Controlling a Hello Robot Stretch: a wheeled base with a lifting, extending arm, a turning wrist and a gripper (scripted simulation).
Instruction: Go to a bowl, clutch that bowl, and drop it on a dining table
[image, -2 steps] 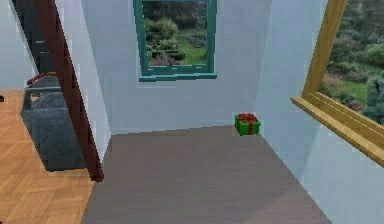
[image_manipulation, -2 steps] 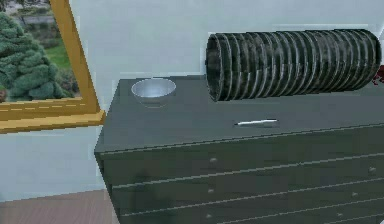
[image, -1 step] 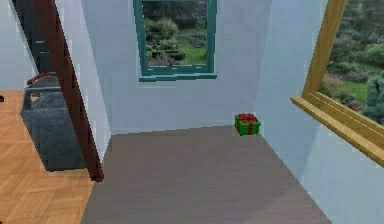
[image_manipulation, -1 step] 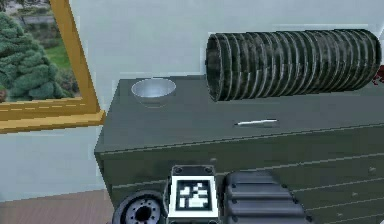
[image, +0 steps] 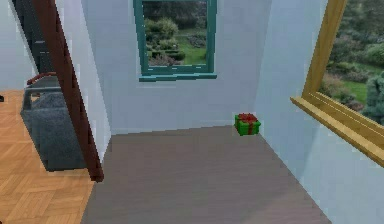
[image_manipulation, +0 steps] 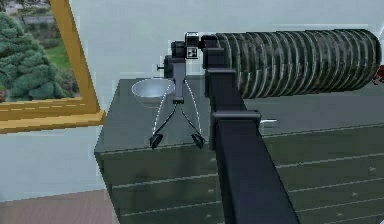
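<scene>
A pale grey bowl (image_manipulation: 153, 92) stands on the top of a dark green dresser (image_manipulation: 330, 135), near its left end. The arm (image_manipulation: 240, 150) rises from the arm side view's bottom edge. The gripper (image_manipulation: 178, 140) sits just right of the bowl, and its thin fingers (image_manipulation: 160, 125) hang down in front of the dresser's top edge. The gripper is open and holds nothing.
A big dark ribbed cylinder (image_manipulation: 300, 62) lies on the dresser behind the arm. A yellow-framed window (image_manipulation: 40, 60) is left of the dresser. In the forward view there is a green gift box (image: 247, 123) in the corner, a teal window (image: 177, 40), a dark post (image: 68, 100) and a grey bag (image: 50, 128).
</scene>
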